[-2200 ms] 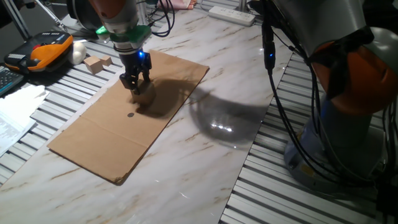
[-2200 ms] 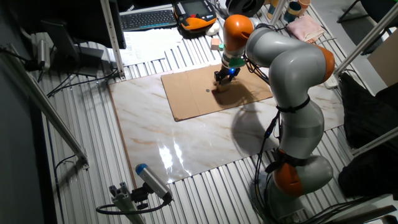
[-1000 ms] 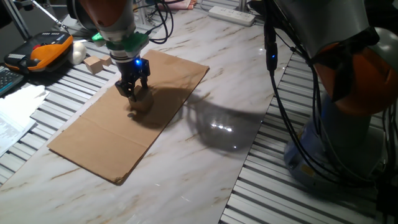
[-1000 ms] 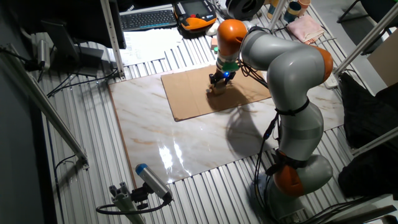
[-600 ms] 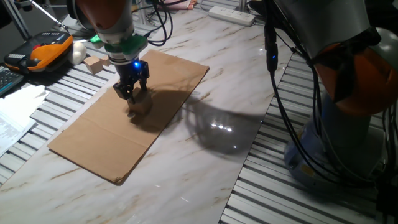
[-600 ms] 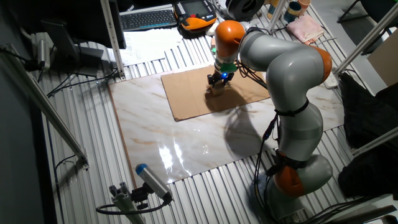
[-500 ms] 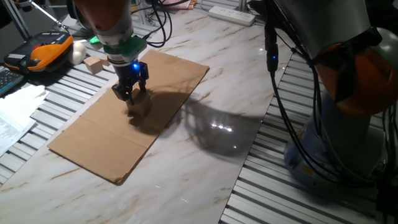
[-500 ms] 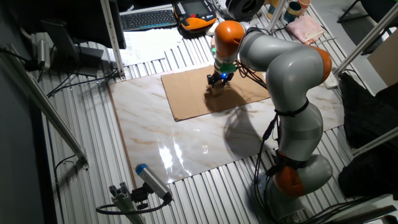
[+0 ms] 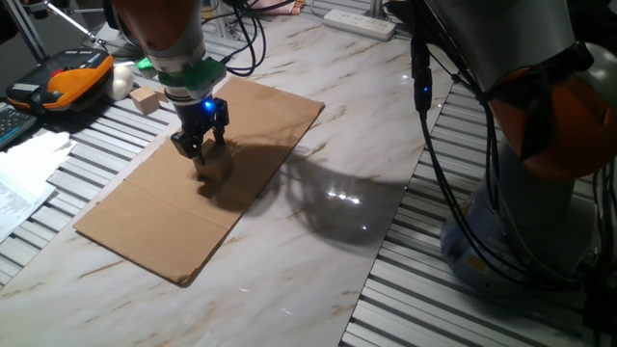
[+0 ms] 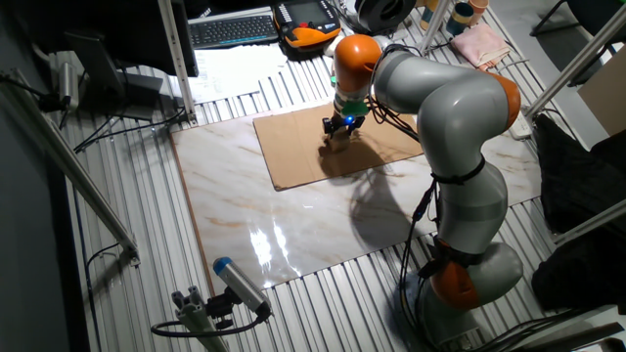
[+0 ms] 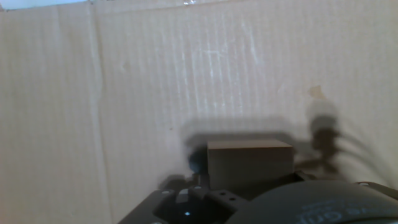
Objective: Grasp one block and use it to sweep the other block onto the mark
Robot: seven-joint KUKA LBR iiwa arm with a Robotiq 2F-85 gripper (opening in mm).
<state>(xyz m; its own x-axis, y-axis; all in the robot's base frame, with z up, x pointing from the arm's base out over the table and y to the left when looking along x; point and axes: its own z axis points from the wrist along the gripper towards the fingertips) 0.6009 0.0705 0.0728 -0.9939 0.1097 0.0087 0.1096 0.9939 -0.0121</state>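
Note:
My gripper point(image 9: 198, 151) stands low over the brown cardboard point(image 9: 145, 207), with its fingers drawn in on a small wooden block that is mostly hidden between them. The pale tan cube point(image 9: 216, 167) rests on the cardboard, between the fingertips. The other fixed view shows the gripper point(image 10: 335, 128) on the sheet point(image 10: 293, 147). In the hand view the cube point(image 11: 249, 163) fills the lower middle. A small dark patch point(image 11: 196, 163) lies at its left edge. I cannot tell if it is the mark. The mark is hidden in both fixed views.
Two small tan wooden pieces point(image 9: 147, 99) lie on the slatted table beyond the cardboard's far-left corner. An orange and black device point(image 9: 67, 79) and papers point(image 9: 24, 178) sit at the left. The arm's base point(image 9: 540, 193) and cables stand at the right.
The gripper and the cube have slid a short way left and toward the cardboard's near end. The dark dot seen 2.2 s ago is now covered.

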